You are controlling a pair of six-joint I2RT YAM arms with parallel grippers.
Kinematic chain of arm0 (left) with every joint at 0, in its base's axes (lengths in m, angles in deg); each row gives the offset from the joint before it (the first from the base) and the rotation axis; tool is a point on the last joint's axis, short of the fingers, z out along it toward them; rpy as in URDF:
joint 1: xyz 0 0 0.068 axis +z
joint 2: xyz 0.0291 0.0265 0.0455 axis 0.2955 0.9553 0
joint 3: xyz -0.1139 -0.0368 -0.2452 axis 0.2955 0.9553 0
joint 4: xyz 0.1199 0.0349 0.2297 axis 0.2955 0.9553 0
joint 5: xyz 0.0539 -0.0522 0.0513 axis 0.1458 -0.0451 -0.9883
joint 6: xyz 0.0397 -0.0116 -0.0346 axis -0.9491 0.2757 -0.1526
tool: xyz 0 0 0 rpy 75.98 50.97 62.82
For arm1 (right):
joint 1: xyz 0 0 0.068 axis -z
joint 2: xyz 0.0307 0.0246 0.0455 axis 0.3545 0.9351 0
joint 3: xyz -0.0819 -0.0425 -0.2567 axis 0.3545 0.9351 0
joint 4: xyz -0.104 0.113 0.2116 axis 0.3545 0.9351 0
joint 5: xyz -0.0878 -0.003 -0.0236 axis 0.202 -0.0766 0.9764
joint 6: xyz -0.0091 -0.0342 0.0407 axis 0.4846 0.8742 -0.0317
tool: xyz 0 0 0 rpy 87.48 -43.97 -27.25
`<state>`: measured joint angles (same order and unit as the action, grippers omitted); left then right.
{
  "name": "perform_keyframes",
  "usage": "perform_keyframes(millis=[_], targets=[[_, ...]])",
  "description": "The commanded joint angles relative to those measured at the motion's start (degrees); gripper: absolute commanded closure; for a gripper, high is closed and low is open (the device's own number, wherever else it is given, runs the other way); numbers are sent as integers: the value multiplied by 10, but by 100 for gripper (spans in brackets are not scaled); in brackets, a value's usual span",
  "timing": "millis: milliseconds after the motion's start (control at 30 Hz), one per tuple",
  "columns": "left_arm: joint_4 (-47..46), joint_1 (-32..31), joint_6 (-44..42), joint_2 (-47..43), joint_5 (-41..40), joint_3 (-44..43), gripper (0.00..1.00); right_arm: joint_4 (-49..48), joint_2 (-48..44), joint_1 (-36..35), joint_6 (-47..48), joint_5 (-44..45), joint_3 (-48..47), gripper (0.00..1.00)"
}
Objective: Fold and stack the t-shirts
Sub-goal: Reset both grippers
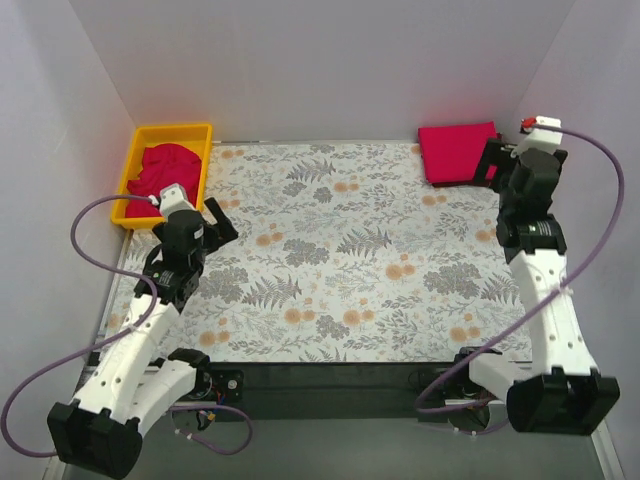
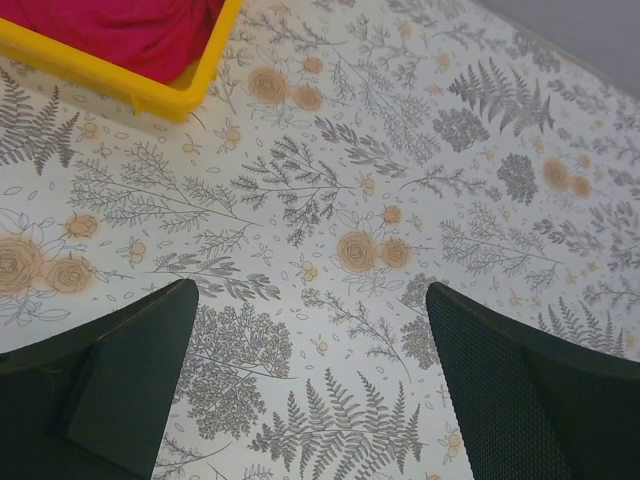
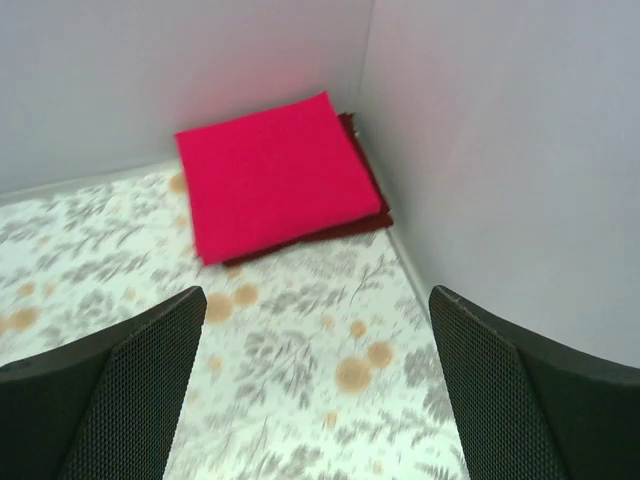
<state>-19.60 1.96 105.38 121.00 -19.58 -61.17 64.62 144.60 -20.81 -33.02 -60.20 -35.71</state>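
Observation:
A folded crimson-pink t-shirt (image 1: 457,148) lies on top of a folded dark maroon one (image 3: 345,228) in the far right corner of the table; the stack also shows in the right wrist view (image 3: 270,175). A crumpled crimson-pink t-shirt (image 1: 165,168) lies in the yellow tray (image 1: 140,135) at the far left, seen too in the left wrist view (image 2: 120,30). My left gripper (image 2: 310,385) is open and empty above the floral tablecloth, near the tray. My right gripper (image 3: 315,385) is open and empty, just short of the folded stack.
The table is covered by a floral patterned cloth (image 1: 340,250). White walls enclose the back and both sides (image 3: 500,150). The yellow tray's corner (image 2: 175,100) lies ahead and left of my left gripper.

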Motion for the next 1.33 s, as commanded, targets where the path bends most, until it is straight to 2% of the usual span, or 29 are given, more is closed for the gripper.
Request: perform_keyframes(millis=[0, 100, 200, 400, 567, 800, 1300], targets=[[40, 0, 13, -88, -50, -5, 2, 98, -107, 1, -77, -82, 69, 2], [76, -1, 23, -179, -66, 7, 2, 143, -257, 1, -100, -122, 131, 2], [123, -1, 35, -240, -79, 7, 2, 167, -367, 1, -114, -174, 193, 2], [180, -2, 84, -352, -131, 12, 2, 184, -497, -42, -124, -173, 293, 2], [162, -7, 92, -426, -130, 54, 2, 178, -534, -63, -103, -135, 340, 2], [122, -7, 74, -490, -108, 95, 2, 157, -559, -70, -95, -136, 365, 2], [95, -6, 70, -527, -114, 131, 2, 155, -573, -86, -94, -128, 366, 2]])
